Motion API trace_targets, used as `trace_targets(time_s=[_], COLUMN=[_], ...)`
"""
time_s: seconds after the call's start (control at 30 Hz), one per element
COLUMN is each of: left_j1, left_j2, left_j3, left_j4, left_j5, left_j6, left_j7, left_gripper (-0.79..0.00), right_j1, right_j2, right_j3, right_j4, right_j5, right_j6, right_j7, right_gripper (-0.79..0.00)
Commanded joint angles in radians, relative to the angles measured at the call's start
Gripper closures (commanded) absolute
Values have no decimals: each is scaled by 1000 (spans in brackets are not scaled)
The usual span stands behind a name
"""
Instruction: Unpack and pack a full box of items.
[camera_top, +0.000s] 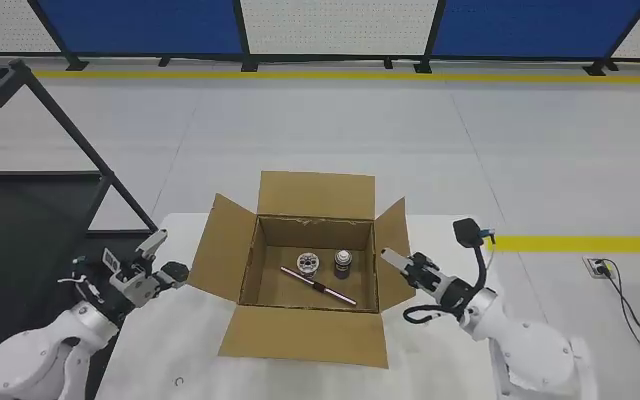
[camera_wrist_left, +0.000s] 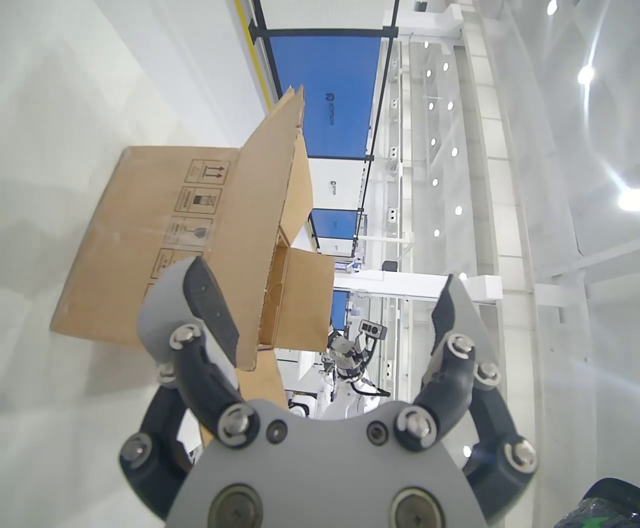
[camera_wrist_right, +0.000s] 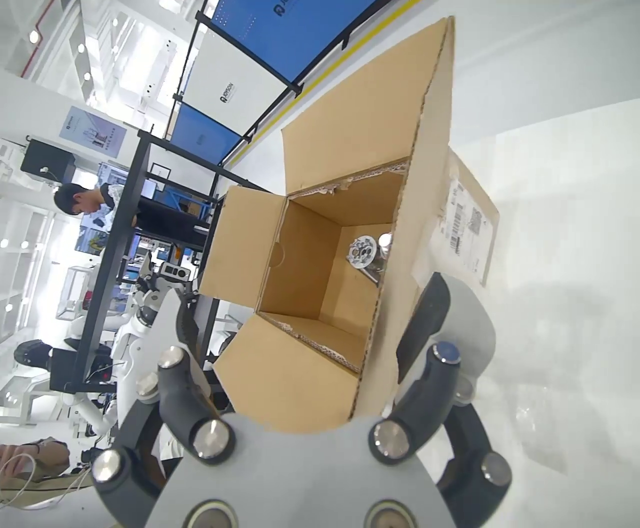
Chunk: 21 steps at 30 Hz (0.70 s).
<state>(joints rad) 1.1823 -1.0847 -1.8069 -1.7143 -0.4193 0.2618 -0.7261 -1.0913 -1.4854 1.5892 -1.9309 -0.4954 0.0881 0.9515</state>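
Flaps of the cardboard box (camera_top: 317, 192) are all folded outward, and it stands open-topped on the white surface (camera_top: 190, 355). On the box's floor, toward its far wall, a round metal part (camera_top: 308, 264) and a small dark bottle (camera_top: 343, 263) stand side by side. A thin rod (camera_top: 318, 286) lies slantwise just in front of them, nearer the box's front wall. The left claw (camera_top: 165, 258) hangs just outside the box's left flap, released, its fingers wide apart with nothing between them. The right claw (camera_top: 405, 288) sits at the box's right flap, also released. It straddles the flap's edge, one finger on the box's inner side and the other outside. Whether either finger touches the cardboard cannot be told.
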Motion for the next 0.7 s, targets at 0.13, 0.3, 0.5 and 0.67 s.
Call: trace_targets(time_s=[0.13, 0.3, 0.5, 0.67], left_j1=[-25, -39, -40, -40], left_j2=[0, 0, -2, -2], left_j3=[57, 109, 113, 113], left_j4=[-7, -13, -12, -12], left_j5=[-3, -4, -3, -3], left_j6=[-3, -5, -19, -19], left_j7=[9, 7, 62, 62], left_gripper=[-785, -785, -785, -785], right_j1=[11, 29, 29, 29], right_j2=[0, 1, 1, 1], right_j3=[-68, -107, -107, -107], right_j4=[24, 49, 49, 49], right_j5=[75, 108, 108, 108], right_j6=[-9, 7, 7, 7], right_j7=[-56, -82, -82, -82], right_gripper=[-785, -785, -785, -785])
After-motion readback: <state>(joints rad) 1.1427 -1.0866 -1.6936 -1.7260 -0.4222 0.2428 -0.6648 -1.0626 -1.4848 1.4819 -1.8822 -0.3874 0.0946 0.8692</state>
